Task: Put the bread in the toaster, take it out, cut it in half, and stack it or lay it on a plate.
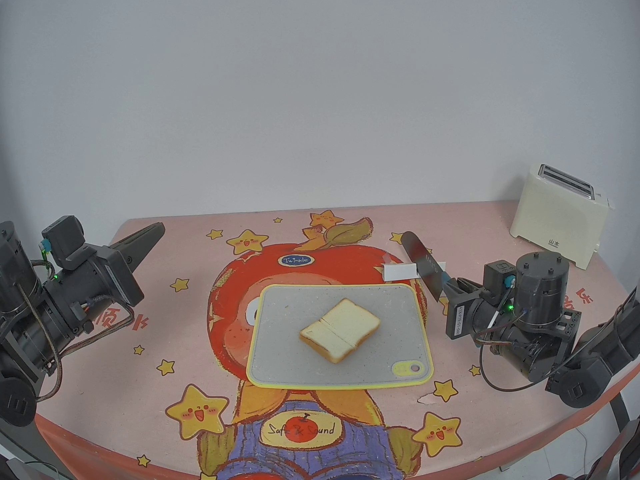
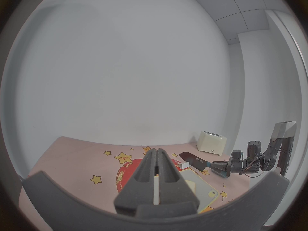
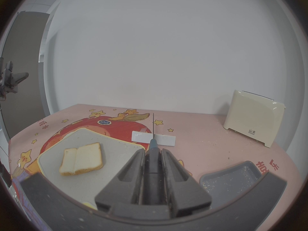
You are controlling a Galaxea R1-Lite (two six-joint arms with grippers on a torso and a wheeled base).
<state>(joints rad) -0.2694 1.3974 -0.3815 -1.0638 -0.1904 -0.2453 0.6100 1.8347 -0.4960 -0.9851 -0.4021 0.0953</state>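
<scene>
Pink cartoon-printed surface (image 1: pixel 175 315) bears a grey cutting board (image 1: pixel 280 361) where the toasted bread slice (image 1: pixel 340 330) lies cut in two, so cutting looks done: the right gripper (image 1: pixel 451 288), fingers clamped on the dark-bladed knife (image 1: pixel 421 256), should park it, then the left gripper (image 1: pixel 150 235), fingers closed on nothing, can plate the halves.

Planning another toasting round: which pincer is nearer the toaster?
Right. The right pincer, holding the knife, sits close to the toaster. The left pincer is far off, on the opposite side of the cutting board.
</scene>
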